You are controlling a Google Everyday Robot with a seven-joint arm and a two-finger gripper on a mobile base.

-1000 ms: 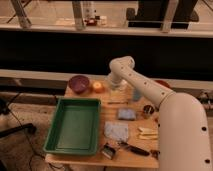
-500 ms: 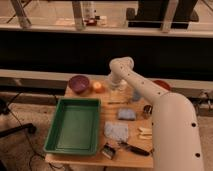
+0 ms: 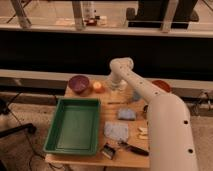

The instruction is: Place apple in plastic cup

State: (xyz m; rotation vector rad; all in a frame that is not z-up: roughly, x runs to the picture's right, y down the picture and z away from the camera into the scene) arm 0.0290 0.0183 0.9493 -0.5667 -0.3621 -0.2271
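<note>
My gripper (image 3: 111,83) has barely moved and hangs just beside the apple (image 3: 97,86), so no pickup yet; whether it is apart or together, I cannot tell.

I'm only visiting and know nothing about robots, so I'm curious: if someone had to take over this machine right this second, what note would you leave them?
Tool: low over the far side of the wooden table, close beside the apple, on the side away from the purple bowl.
Apple: resting on the table between the purple bowl and the tool. I cannot tell whether the tool touches it.
Plastic cup: I cannot pick it out for sure; the arm may hide it.
Done: the tool is at the apple.
Left: grasp the apple, lift it, find the cup, and put the apple in it.
</note>
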